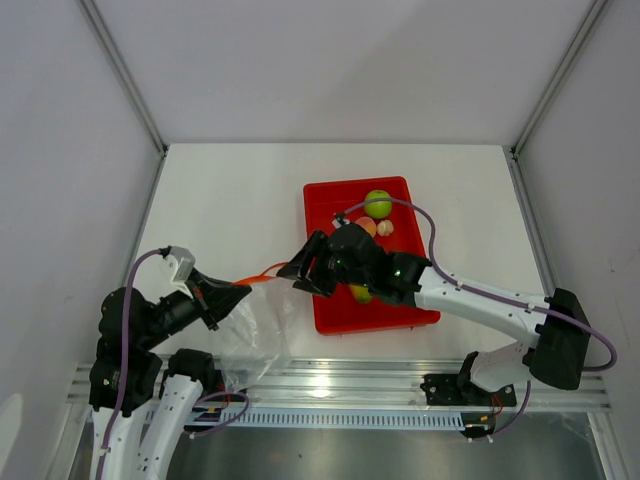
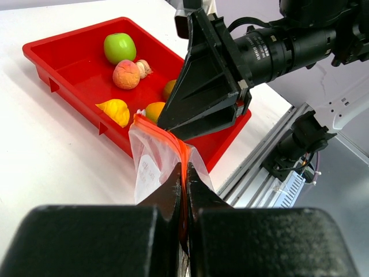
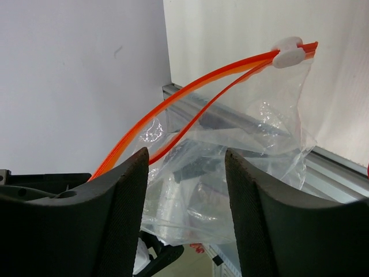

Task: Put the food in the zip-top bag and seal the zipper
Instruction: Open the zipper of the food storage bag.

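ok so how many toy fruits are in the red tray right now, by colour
green apple: 1
peach: 1
beige piece: 1
yellow piece: 1
orange pieces: 2
total: 6 showing in the red tray; the right gripper may hide more

Red plastic tray (image 1: 322,210) on white table (image 1: 230,200), aluminium rail (image 1: 350,378) along the table's near edge.
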